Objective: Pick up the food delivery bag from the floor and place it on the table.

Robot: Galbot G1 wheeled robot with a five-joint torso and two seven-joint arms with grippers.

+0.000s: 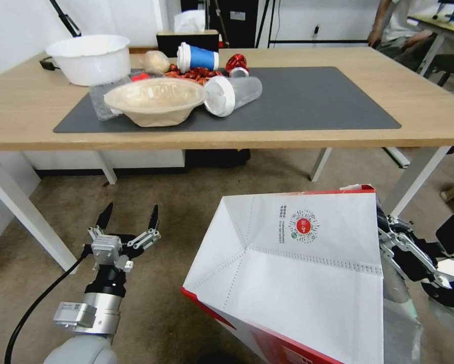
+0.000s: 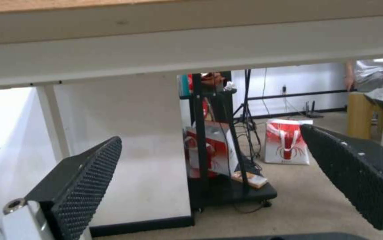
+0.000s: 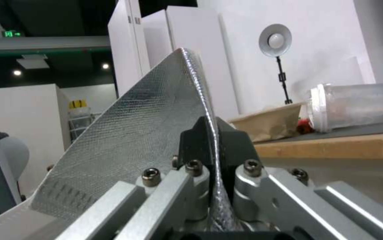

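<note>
Food delivery bag (image 1: pixel 297 273): held in the air in front of the tabletop, tipped so one white face with the small round red logo looks up at the head camera; its red side shows along the lower edge.
Right gripper (image 3: pixel 212 133): clamped on the bag's wall near the rim, the silver foil lining (image 3: pixel 133 133) pinched between the two dark pads. In the head view it sits at the bag's right edge, only its fingertips hidden behind the paper.
Why held so: a pinch on one thin wall near the top lets the boxy body hang and swing, which would explain the tilt.
Left gripper (image 1: pixel 128 220): spread apart and holding nothing, low on the robot's left over the floor (image 1: pixel 176 202), below the tabletop edge and well apart from the bag. It looks idle.
Tabletop (image 1: pixel 439 116): light wood with a dark grey mat (image 1: pixel 312 101). The mat's left half carries a paper bowl (image 1: pixel 153 101), a lying clear cup (image 1: pixel 234 93), and a blue cup (image 1: pixel 199 58); a white tub (image 1: pixel 90 58) is on the bare wood.
Free spot: the mat's right half is bare, the likely landing place.
Progress: bag appears off the carpet, not yet on the tabletop.
Risk: the thin wall could slip or tear in the pinch.
</note>
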